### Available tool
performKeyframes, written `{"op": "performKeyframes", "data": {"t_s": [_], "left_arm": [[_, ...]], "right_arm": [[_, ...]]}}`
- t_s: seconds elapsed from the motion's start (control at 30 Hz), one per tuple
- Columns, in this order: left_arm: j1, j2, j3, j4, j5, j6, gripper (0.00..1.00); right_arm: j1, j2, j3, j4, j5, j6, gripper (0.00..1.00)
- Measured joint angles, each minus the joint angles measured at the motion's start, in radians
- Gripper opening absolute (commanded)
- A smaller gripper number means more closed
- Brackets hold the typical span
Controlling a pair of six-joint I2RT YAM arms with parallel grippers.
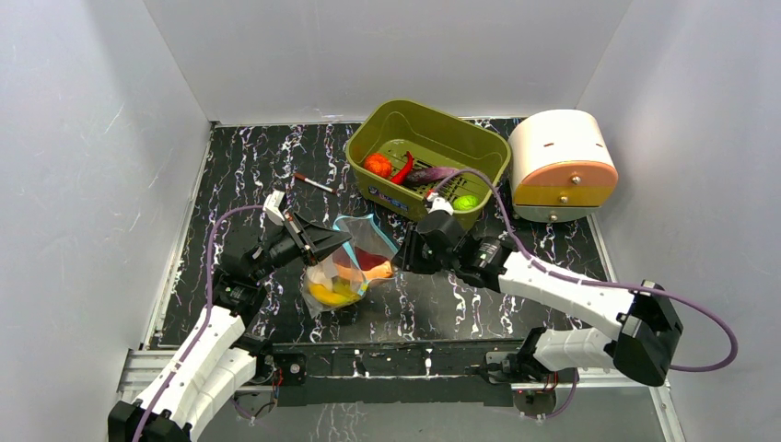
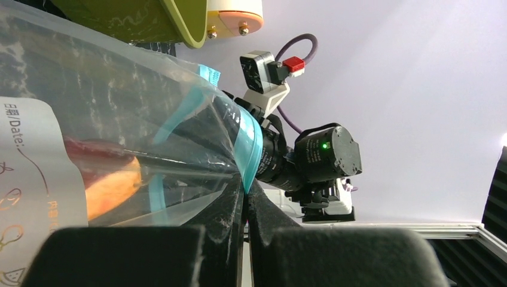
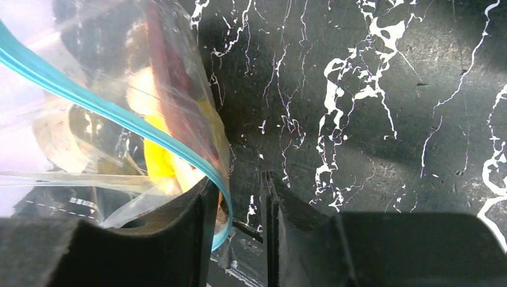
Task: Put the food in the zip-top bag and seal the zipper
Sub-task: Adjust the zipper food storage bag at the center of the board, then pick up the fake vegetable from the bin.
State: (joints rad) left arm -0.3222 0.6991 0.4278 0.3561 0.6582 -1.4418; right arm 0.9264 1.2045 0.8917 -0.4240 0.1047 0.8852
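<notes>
Left jaws clench the zipper of the zip-top bag on the desk, mouth toward the tub. Right jaws, slightly parted, straddle the opposite rim; remaining food lies beyond, nearer the right arm.

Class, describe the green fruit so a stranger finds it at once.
Find the olive-green tub at the back, beside the cream-and-orange box. In its near right corner lies the green fruit. It alone is bright green; its neighbours are purple and red.
</notes>
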Motion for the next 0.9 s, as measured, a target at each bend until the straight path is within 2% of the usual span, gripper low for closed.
{"op": "performKeyframes", "data": {"t_s": [0.17,0.33,0.43,0.7,0.9], "left_arm": [[0.0,0.0,0.0,-0.002,0.0,0.005,0.0],[0.0,-0.003,0.0,-0.02,0.0,0.019,0.0],[0.0,-0.01,0.005,-0.056,0.0,0.052,0.0],[0.0,-0.011,0.078,-0.217,0.003,0.23,0.0],[0.0,0.021,0.128,-0.313,0.035,0.351,0.0]], "right_arm": [[0.0,0.046,0.004,0.006,-0.019,-0.017,0.38],[0.0,0.071,0.053,-0.037,-0.027,-0.053,0.54],[0.0,0.067,0.131,-0.092,-0.026,-0.078,0.59],[0.0,-0.048,0.32,-0.162,0.01,-0.187,0.63],[-0.048,0.008,0.485,-0.185,0.098,-0.363,0.6]]}}
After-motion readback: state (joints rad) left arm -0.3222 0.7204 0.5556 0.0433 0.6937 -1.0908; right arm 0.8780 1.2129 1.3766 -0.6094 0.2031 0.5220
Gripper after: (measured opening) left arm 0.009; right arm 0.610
